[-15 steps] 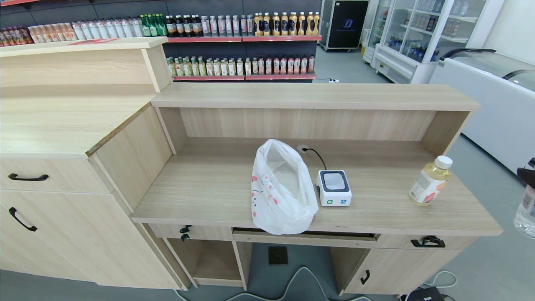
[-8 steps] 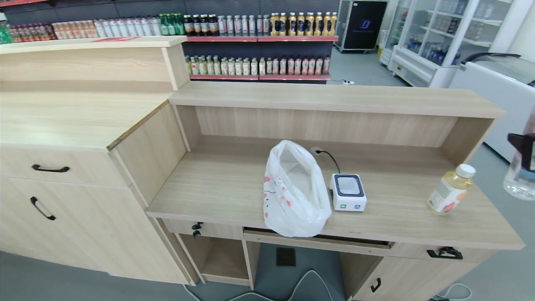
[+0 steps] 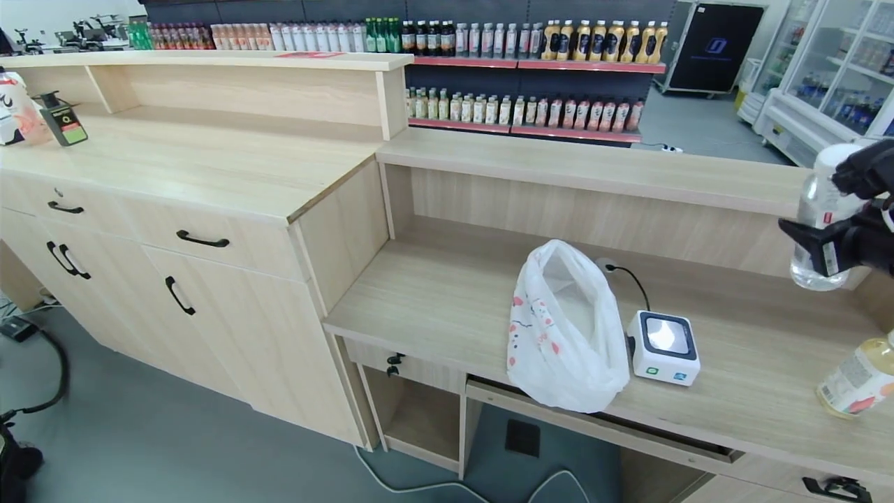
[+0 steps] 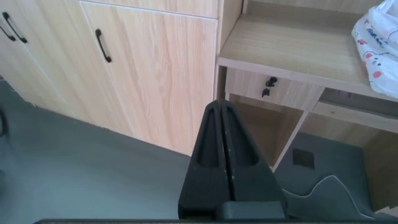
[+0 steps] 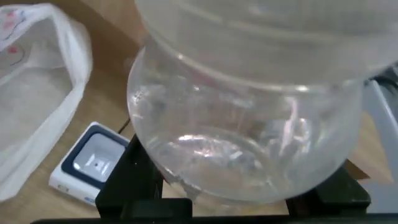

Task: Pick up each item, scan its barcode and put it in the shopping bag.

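Wooden counter (image 3: 433,293), black-handled cabinet doors (image 3: 209,307), stocked drink shelves (image 3: 531,64); glass-fronted fridges (image 3: 831,77)

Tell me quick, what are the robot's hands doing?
Left hand: shut, empty.
Right hand: shut on the bottle.
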Controlling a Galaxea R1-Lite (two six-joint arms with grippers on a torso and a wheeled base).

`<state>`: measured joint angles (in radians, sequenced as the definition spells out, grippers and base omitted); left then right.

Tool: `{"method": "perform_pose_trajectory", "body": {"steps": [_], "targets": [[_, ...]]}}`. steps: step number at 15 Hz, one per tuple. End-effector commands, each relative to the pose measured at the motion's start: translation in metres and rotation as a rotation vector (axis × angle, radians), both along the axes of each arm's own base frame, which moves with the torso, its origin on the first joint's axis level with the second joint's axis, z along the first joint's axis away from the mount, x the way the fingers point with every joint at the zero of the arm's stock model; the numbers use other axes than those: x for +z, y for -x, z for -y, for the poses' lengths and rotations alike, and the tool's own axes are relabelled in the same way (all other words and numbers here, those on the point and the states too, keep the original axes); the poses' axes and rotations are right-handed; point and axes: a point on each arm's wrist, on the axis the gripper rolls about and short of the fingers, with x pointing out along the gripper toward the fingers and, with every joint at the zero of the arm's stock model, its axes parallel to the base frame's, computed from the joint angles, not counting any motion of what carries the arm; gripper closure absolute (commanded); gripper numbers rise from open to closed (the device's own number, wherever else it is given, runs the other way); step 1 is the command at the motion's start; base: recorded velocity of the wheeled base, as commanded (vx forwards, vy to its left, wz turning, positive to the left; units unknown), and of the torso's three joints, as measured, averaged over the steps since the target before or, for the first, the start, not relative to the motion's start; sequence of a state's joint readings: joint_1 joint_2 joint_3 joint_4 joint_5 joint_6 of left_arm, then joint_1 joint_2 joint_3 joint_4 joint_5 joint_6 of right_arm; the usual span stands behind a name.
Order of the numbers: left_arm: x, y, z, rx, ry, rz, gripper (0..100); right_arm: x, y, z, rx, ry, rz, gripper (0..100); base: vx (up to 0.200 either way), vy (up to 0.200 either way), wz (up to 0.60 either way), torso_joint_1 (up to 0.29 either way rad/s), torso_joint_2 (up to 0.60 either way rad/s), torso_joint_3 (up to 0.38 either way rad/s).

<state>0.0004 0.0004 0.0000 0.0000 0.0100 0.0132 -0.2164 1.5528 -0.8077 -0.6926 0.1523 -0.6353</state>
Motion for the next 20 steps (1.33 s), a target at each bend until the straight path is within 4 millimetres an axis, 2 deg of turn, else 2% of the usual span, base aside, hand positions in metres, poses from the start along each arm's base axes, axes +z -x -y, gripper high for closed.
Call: {"method": "perform_pose_trajectory", "body": {"steps": [1, 7, 10, 18, 20], "targets": [[0.000, 0.000, 0.000, 0.000, -0.001, 0.000, 100, -0.023, -0.015, 0.022, 0.035, 0.061, -0.055, 100, 0.000, 0.000, 0.00, 0.000, 0.00, 0.000], [0.000, 0.000, 0.000, 0.000, -0.001, 0.000, 100, -0.053, -0.036, 0.037, 0.324, 0.193, -0.036, 100, 0.000, 0.000, 0.00, 0.000, 0.00, 0.000], [0.000, 0.000, 0.000, 0.000, 0.001, 0.000, 100, -0.069, -0.039, 0.047, 0.410, 0.246, -0.054, 100, 0.000, 0.000, 0.00, 0.000, 0.00, 0.000], [0.000, 0.000, 0.000, 0.000, -0.001, 0.000, 100, -0.109, -0.057, 0.061, 0.477, 0.199, -0.125, 100, 0.000, 0.000, 0.00, 0.000, 0.00, 0.000], [0.000, 0.000, 0.000, 0.000, -0.001, 0.000, 100, -0.113, -0.065, 0.063, 0.487, 0.199, -0.124, 100, 0.000, 0.000, 0.00, 0.000, 0.00, 0.000]]}}
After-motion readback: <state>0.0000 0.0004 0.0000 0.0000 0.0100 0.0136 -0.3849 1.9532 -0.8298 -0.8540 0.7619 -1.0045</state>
